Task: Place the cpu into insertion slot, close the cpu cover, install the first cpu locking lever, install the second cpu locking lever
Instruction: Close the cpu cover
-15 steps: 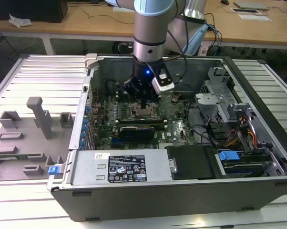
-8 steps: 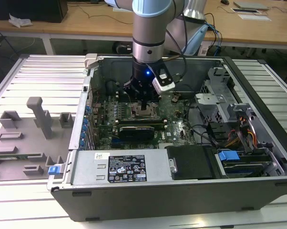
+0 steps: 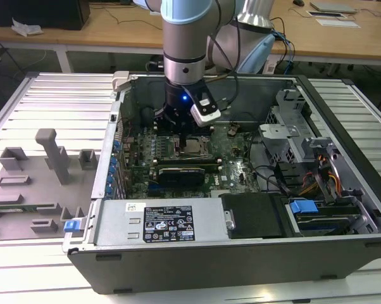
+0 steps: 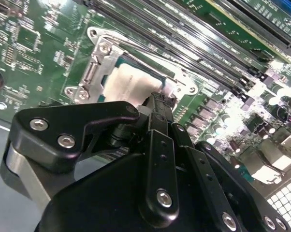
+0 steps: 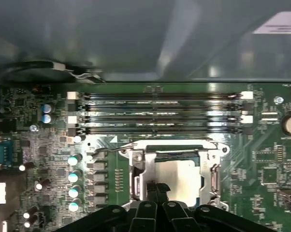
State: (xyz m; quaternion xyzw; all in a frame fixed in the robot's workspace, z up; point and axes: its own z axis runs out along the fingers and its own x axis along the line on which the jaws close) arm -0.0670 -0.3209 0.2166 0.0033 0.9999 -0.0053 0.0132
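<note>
**Tool down on the socket, fingers together**

Big picture first: a ribbed metal counter [image 3: 57, 95] carries an open computer case [image 3: 241, 259] of grey sheet steel, and the arm [image 3: 187, 38] reaches straight down into it. Below lies the green board [image 5: 271, 145], crowded with small parts, with long dark memory slots [image 5: 160, 111] running in parallel rows beside the work.

Now the tool [image 5: 157, 191], black and jointed: in the first wrist view its two fingertips sit side by side, closed up, with nothing visible between them. They are low over the near edge of the socket [image 5: 169, 153], a dark square frame.

The cover [image 5: 136, 179] is thin bright steel, a square frame with a window, and it looks to be lying flat. Through that window shows the chip [image 5: 179, 179], pale, smooth and matte, seated in the socket.

Smallest of all is a thin bent wire lever [image 5: 119, 148], springy by the look of it, running along the far edge of the cover.

My read: the chip is placed, the cover is down, and the levers are the business in hand. Doing it well means pressing with the closed fingertips on the steel only, never on the chip's face. Push steadily, because a round wire on a narrow tip could slip sideways onto the board.
</note>
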